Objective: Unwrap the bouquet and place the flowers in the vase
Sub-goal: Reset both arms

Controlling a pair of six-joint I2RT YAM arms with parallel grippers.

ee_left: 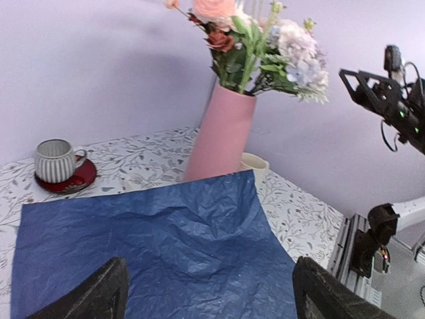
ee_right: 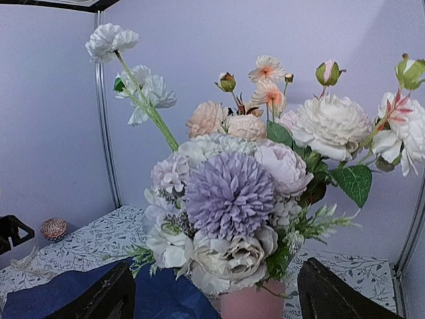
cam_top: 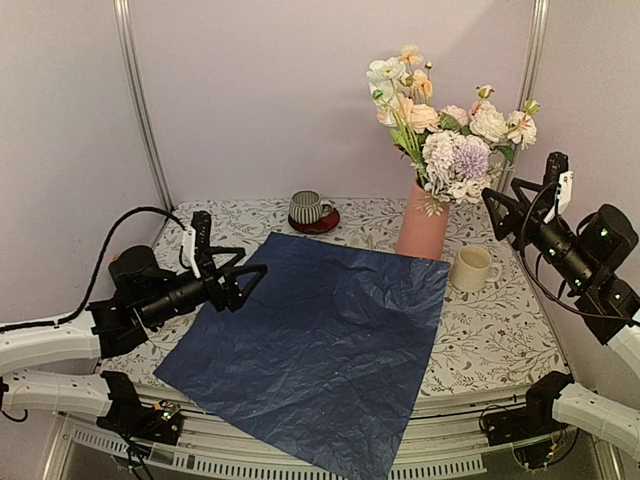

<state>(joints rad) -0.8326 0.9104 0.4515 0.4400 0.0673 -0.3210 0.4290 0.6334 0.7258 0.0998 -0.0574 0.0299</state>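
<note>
Status: task looks essentially complete.

- Long green-stemmed artificial flowers [cam_top: 450, 130] in cream, white, peach, pink and lilac: standing stems-down in the tall salmon-pink tapered vase [cam_top: 422, 230]. The heads fan out above its rim. No loose stem seen on the table in any view.
- Vase: upright at the far right of the patterned table [cam_top: 500, 330], touching or just beyond the far right corner of the paper.
- Crinkled dark blue wrapping paper [cam_top: 320, 330]: opened out and lying flat, centre to near left, with nothing on it. Its near corner overhangs the near table edge.
- Ribbon and tag: not made out.
- Left gripper [cam_top: 248, 284]: jaws spread wide, nothing between them; hangs above the left edge of the paper, not touching it.
- Right gripper [cam_top: 497, 218]: jaws wide, empty; raised just right of the blooms, apart from them.
- Bystanders: cream ceramic mug [cam_top: 472, 268] just right of the vase; grey striped cup [cam_top: 305, 207] on a red saucer [cam_top: 325, 224] at the far centre.

Judgement: unwrapping done, placement done. What is left, if anything, is pulling both arms clear.
</note>
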